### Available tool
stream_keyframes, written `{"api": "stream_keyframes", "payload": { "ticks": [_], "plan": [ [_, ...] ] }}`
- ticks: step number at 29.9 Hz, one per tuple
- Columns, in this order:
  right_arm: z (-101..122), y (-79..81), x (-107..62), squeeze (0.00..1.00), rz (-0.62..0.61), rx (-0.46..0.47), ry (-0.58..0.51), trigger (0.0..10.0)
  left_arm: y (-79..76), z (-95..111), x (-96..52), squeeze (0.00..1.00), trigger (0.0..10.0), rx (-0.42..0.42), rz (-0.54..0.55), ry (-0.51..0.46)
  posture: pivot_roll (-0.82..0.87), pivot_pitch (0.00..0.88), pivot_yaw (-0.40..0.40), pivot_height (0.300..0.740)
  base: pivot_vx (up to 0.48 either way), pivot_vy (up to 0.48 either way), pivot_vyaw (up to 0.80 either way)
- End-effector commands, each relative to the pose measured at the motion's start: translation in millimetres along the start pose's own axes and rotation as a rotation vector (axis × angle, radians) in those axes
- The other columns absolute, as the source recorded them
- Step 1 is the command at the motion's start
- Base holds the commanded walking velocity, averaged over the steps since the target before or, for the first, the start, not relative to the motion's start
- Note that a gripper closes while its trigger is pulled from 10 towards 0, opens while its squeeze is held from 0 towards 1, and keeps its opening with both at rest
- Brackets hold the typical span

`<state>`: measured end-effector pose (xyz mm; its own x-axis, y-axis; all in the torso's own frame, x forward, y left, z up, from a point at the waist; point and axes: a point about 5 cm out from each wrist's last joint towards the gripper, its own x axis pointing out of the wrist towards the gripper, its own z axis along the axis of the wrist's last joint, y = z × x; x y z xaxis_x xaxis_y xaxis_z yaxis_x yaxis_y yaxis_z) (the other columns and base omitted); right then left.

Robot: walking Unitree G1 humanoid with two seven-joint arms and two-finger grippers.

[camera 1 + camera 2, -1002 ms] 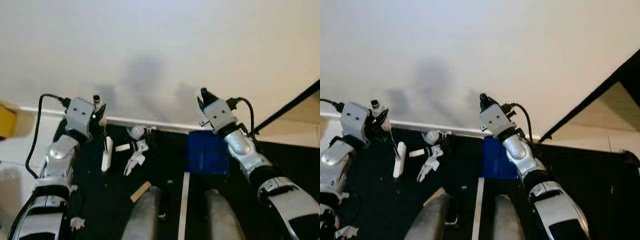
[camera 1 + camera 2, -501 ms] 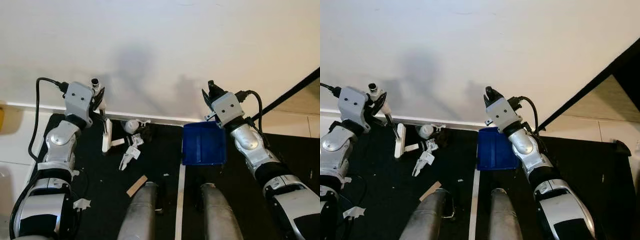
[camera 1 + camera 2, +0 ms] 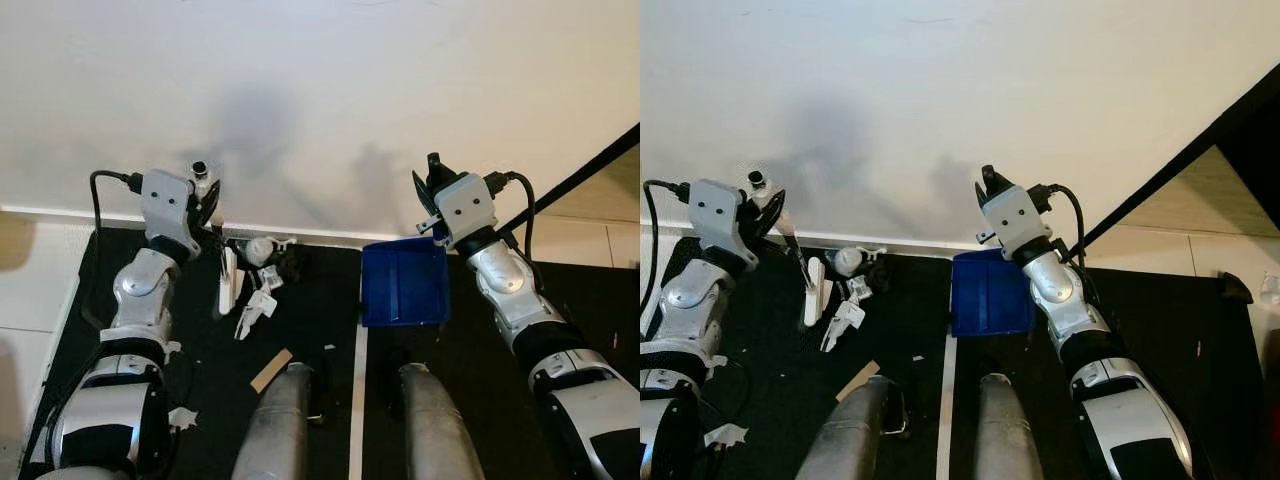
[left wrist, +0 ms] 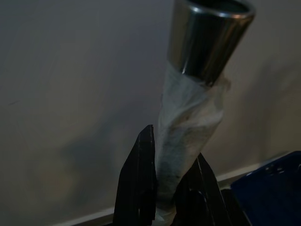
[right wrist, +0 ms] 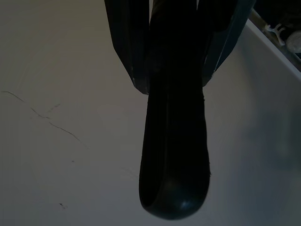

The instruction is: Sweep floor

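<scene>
- My left gripper [image 3: 208,196] is raised near the white wall [image 3: 320,90], its black fingers [image 4: 138,188] clamped on the tape-wrapped metal handle [image 4: 188,141] of the broom; the handle's shiny tube end rises past the fingers in the left wrist view.
- The broom head [image 3: 227,280], white and narrow, stands on the dark floor mat [image 3: 320,320] near the mat's far edge, close by the baseboard [image 3: 300,238].
- Just beside the broom head lies a scatter of white litter [image 3: 256,310], with a small round white piece [image 3: 262,248] by the baseboard and a tan strip [image 3: 271,371] nearer my legs.
- My right gripper [image 3: 436,180] is pressed shut around the black handle [image 5: 174,141] of the blue dustpan [image 3: 405,283].
- The dustpan sits tilted on the mat near its far edge, apart from the litter, with a white stripe [image 3: 358,400] on the mat running toward me from it.
</scene>
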<state>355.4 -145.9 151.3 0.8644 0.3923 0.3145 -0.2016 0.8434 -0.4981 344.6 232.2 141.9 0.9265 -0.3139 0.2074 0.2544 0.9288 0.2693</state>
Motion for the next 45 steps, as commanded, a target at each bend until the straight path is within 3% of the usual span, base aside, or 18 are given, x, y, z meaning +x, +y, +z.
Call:
{"api": "stream_keyframes", "payload": {
  "ticks": [1, 5, 6, 8, 9, 12, 17, 21, 30, 35, 39, 43, 45],
  "plan": [
    [-5, -4.5, -6.0, 0.0, -0.004, -0.028, 0.023, 10.0, -18.8, 10, 13.6, 0.0, 10.0, -0.066, -0.031, -0.095, -0.14, 0.42, -0.022, 0.74, 0.0, 0.0, 0.0],
    [-3, -2.2, -5.2, 0.0, -0.008, -0.016, 0.017, 10.0, -42.7, 34, 36.5, 0.0, 10.0, -0.123, -0.11, -0.215, -0.13, 0.415, -0.009, 0.74, 0.0, 0.0, 0.0],
    [-3, -2.2, -5.2, 0.0, -0.008, -0.016, 0.017, 10.0, -42.7, 34, 36.5, 0.0, 10.0, -0.123, -0.11, -0.215, -0.13, 0.415, -0.009, 0.74, 0.0, 0.0, 0.0],
    [-2, -0.9, -4.8, 0.0, -0.014, -0.009, 0.014, 10.0, -58.7, 48, 49.6, 0.0, 10.0, -0.184, -0.153, -0.28, -0.13, 0.414, 0.002, 0.74, 0.0, 0.0, 0.0],
    [-2, -0.9, -4.8, 0.0, -0.014, -0.009, 0.014, 10.0, -58.7, 48, 49.6, 0.0, 10.0, -0.184, -0.153, -0.28, -0.13, 0.414, 0.002, 0.74, 0.0, 0.0, 0.0],
    [-2, 0.4, -4.8, 0.0, -0.024, -0.001, 0.013, 10.0, -79.4, 55, 58.4, 0.0, 10.0, -0.252, -0.203, -0.309, -0.13, 0.412, 0.017, 0.74, 0.0, 0.0, 0.0],
    [-2, 2.3, -4.7, 0.0, -0.028, 0.004, 0.012, 10.0, -89.2, 58, 61.0, 0.0, 10.0, -0.285, -0.226, -0.322, -0.12, 0.412, 0.025, 0.74, 0.0, 0.0, 0.0],
    [-2, 4.4, -5.5, 0.0, -0.044, 0.02, 0.015, 10.0, -107.6, 79, 74.7, 0.0, 9.6, -0.378, -0.185, -0.403, -0.11, 0.411, 0.037, 0.74, 0.0, 0.0, 0.0],
    [-3, 10.0, -5.4, 0.0, -0.059, 0.041, 0.025, 10.0, -102.1, 107, 83.6, 0.0, 9.3, -0.503, -0.124, -0.5, -0.07, 0.402, 0.065, 0.74, 0.0, 0.0, 0.0],
    [-4, 12.1, -4.4, 0.0, -0.078, 0.055, 0.035, 10.0, -100.0, 115, 81.0, 0.0, 9.3, -0.505, -0.145, -0.527, -0.04, 0.394, 0.088, 0.74, 0.0, 0.0, 0.0],
    [-4, 13.9, -3.4, 0.0, -0.085, 0.06, 0.039, 10.0, -88.9, 124, 76.0, 0.0, 9.5, -0.474, -0.168, -0.546, -0.01, 0.383, 0.108, 0.74, 0.0, 0.0, 0.0],
    [-3, 14.8, -2.5, 0.0, -0.102, 0.066, 0.041, 10.0, -52.2, 118, 50.5, 0.0, 10.0, -0.308, -0.208, -0.478, 0.01, 0.376, 0.139, 0.74, 0.0, 0.0, 0.0],
    [-4, 15.3, -2.6, 0.0, -0.103, 0.067, 0.041, 10.0, -43.0, 115, 42.6, 0.0, 10.0, -0.282, -0.206, -0.454, 0.02, 0.376, 0.141, 0.74, 0.0, 0.0, 0.0]
  ]
}}
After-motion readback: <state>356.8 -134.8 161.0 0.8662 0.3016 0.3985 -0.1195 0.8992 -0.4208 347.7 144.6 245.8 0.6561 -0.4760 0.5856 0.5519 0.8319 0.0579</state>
